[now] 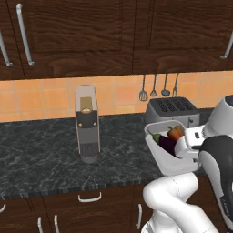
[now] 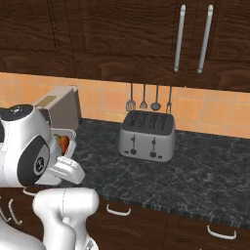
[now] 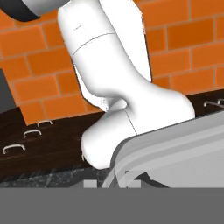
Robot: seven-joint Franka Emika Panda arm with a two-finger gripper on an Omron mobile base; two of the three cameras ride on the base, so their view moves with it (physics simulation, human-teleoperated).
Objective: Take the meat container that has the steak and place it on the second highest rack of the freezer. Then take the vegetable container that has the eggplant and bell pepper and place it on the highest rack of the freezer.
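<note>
1. The gripper [image 1: 196, 144] is clenched on the near right rim of the vegetable container [image 1: 164, 154]. The fingertips themselves are hidden behind the hand, so the grasp is read from how the white tray hangs tilted off the hand, clear of the counter [image 1: 45, 154].
2. The container is a pale grey-white tray, tipped so that its open face turns up and to the left in the left base view.
3. Inside it lie the eggplant [image 1: 166, 143], dark purple, and the bell pepper [image 1: 175, 132], orange-red, just beside each other at the tray's far end.
4. In the right base view the same tray peeks from behind the arm's white shoulder, with the pepper showing at its rim.
5. The tray hangs in front of the grey toaster [image 1: 173, 111], which stands near the middle of the counter below four hanging utensils [image 1: 158, 88].
6. A tall grey coffee machine [image 1: 87, 124] stands well to the left of the tray.
7. In the hand view the tray's grey wall crosses the lower right.
</note>
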